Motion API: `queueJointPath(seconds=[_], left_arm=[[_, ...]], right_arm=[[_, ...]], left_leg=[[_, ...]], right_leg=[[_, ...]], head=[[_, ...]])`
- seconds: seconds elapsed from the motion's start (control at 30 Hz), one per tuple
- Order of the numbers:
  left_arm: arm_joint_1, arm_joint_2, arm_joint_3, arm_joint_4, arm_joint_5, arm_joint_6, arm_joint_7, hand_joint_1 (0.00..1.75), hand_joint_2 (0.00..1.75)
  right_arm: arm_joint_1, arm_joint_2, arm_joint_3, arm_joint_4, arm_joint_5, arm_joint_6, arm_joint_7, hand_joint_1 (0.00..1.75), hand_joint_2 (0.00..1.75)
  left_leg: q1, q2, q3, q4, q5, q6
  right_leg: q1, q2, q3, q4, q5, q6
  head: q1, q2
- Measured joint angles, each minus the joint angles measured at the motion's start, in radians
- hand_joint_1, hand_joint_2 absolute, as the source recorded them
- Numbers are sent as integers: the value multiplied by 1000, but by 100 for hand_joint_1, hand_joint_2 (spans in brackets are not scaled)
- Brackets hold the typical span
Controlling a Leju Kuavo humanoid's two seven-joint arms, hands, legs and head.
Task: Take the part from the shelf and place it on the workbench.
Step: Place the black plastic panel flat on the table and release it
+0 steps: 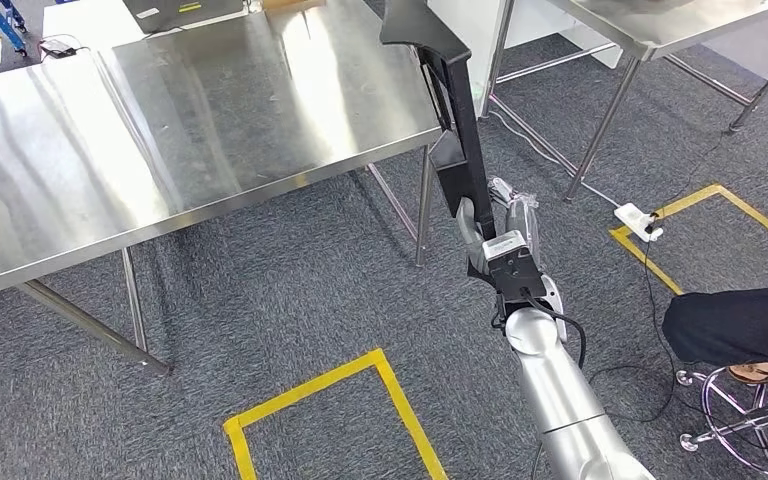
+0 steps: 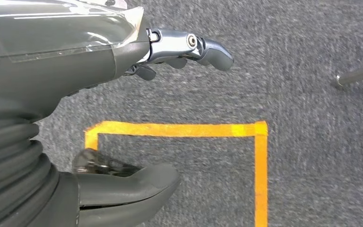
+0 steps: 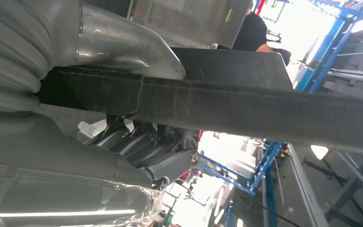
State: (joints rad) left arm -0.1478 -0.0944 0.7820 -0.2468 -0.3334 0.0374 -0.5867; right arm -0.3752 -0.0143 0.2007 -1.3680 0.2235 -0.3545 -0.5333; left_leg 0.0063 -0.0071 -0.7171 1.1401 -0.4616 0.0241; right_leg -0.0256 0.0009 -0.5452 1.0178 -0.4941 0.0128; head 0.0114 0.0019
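A long black part (image 1: 455,110) with an angled upper end stands upright in my right hand (image 1: 500,240), which grips its lower end. It hangs just off the right front corner of the steel workbench (image 1: 190,120), above the carpet. Up close in the right wrist view, the black part (image 3: 246,106) runs across the picture with my right hand's thumb over it and the fingers (image 3: 170,161) curled under it. My left hand (image 2: 137,113) hangs over the carpet, fingers apart and holding nothing.
Yellow tape rectangles (image 1: 330,400) mark the grey carpet. A second steel table (image 1: 660,20) stands at the back right. A white power strip (image 1: 640,222) and cables lie on the floor. A seated person's leg (image 1: 730,325) and stool are at the right edge.
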Motion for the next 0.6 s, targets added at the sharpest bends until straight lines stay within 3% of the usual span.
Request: queueJointPath(seconds=[0.07, 0.17, 0.23, 0.27, 0.33, 0.4, 0.43, 0.47, 0.53, 0.6], left_arm=[[0, 3, 0, 0, 0, 0, 0, 0, 175], [-1, 6, 0, 0, 1, 2, 0, 0, 175], [-1, 6, 1, 0, 2, 3, -1, 0, 175], [-2, 6, 1, 0, 3, 3, -2, 0, 175], [-2, 5, 1, 0, 6, 3, -3, 0, 175], [1, 3, 2, 0, 8, 3, -4, 0, 175], [3, 2, 2, 1, 9, 3, -4, 0, 175], [5, 0, 2, 1, 10, 3, -4, 0, 175], [7, -1, 3, 1, 9, 2, -5, 0, 175], [7, -2, 3, 1, 4, -2, -5, 0, 175]], right_arm=[[-2, 2, 0, 1, 0, 0, 0, 175, 175], [-3, 3, 1, 1, 0, 1, 0, 175, 175], [-7, 3, 1, 2, -1, 3, 0, 175, 175], [-11, 3, 2, 2, -3, 4, 0, 175, 175], [-17, 4, 3, 5, -6, 7, 0, 175, 175], [-18, 4, 5, 11, -7, 9, 0, 175, 175], [-18, 4, 5, 13, -7, 10, 0, 175, 175], [-19, 4, 6, 14, -7, 10, 1, 175, 175], [-22, 4, 7, 15, -6, 9, 1, 175, 175], [-21, 3, 8, 14, 1, 3, 4, 175, 175]], left_leg=[[-11, 1, 33, -99, 65, 20], [-25, 0, 66, -144, 69, 39], [-24, -1, 99, -165, 70, 48], [-23, -1, 115, -171, 69, 51], [-23, -2, 127, -173, 59, 55], [-24, -7, 137, -170, 44, 55], [-24, -10, 144, -167, 36, 54], [-25, -12, 153, -164, 27, 52], [-26, -15, 172, -158, 7, 46], [-28, -17, 182, -154, -11, 36]], right_leg=[[3, 1, 17, -6, -14, 6], [6, 3, 41, -13, -8, 29], [9, 2, 38, 17, -12, 37], [9, 2, 18, 56, -25, 33], [9, 1, -59, 176, -65, 22], [11, 1, -129, 248, -91, 24], [12, 1, -141, 235, -80, 31], [13, 1, -134, 186, -50, 39], [16, 1, -99, 50, 35, 47], [22, -1, -76, -20, 73, 30]], head=[[0, 0], [-1, 0], [0, 0], [1, 0], [1, 0], [1, 0], [2, 0], [2, 0], [1, 0], [-1, 0]])
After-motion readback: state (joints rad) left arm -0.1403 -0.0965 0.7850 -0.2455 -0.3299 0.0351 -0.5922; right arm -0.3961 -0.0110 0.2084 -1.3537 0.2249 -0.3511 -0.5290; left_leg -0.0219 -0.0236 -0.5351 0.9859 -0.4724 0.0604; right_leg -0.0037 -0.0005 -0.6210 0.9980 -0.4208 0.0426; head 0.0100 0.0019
